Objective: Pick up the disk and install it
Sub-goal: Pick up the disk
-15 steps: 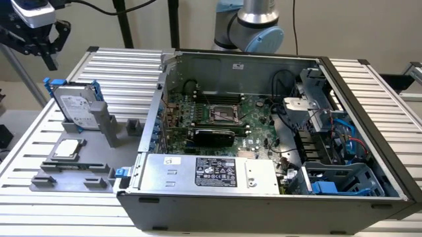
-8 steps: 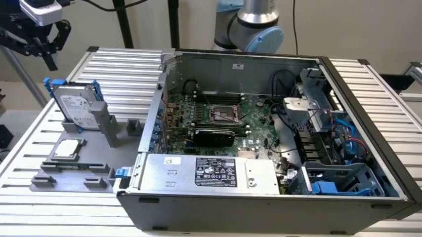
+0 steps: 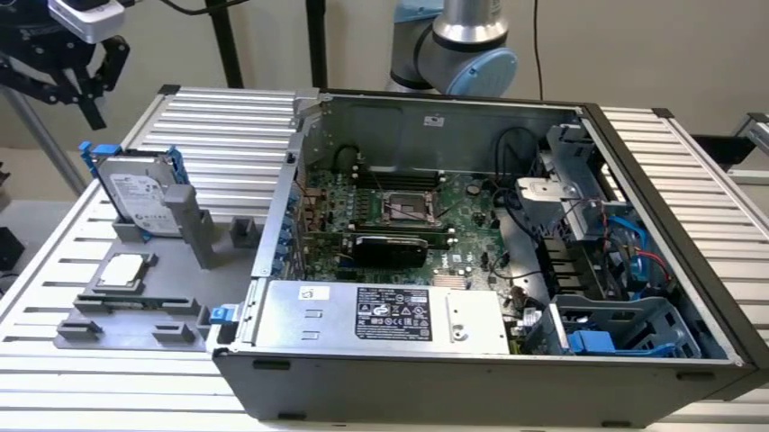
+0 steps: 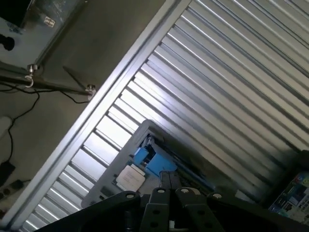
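My gripper [image 3: 96, 90] hangs high at the exterior view's left, apart from the disk [image 3: 130, 191] upright in its holder [image 3: 168, 270]; it is closed.

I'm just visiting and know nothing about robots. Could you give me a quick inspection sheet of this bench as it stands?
Surface: ribbed aluminium table carrying a grey fixture plate and an open computer case.
Job's things: the disk stands upright in a holder on the fixture plate, at the exterior view's left, not yet in the case.
Clutter: small square chip on the fixture plate; power-supply box inside the case.
Grippers: the gripper hangs above the disk, apart from it.
Cables: blue cables and black cables inside the case; a loose cable on the floor.
Surroundings: robot arm behind the case.
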### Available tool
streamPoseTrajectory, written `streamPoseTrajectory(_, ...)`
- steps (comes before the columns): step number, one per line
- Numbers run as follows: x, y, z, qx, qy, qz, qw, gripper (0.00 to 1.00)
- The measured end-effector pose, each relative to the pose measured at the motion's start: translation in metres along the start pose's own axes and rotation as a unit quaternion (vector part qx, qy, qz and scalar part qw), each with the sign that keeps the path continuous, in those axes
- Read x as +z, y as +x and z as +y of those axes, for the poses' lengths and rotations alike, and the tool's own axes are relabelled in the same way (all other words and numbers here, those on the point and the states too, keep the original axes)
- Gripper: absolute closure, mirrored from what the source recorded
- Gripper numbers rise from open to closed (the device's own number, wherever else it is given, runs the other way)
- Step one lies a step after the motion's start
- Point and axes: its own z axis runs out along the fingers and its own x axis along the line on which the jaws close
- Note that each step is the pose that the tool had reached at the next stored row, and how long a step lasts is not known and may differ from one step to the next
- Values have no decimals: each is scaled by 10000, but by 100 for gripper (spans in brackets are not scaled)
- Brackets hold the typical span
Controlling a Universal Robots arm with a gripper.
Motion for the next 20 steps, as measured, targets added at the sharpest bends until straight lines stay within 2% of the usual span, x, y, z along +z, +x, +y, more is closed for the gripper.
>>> streamPoseTrajectory(5,4,0,0,-452,3,8,9990,100)
streamPoseTrajectory(10,8,0,0,-906,5,16,9959,100)
streamPoseTrajectory(14,15,0,0,-1264,8,21,9920,100)
streamPoseTrajectory(17,20,0,-1,-1536,9,25,9881,100)
streamPoseTrajectory(20,26,0,-1,-1808,11,30,9835,100)
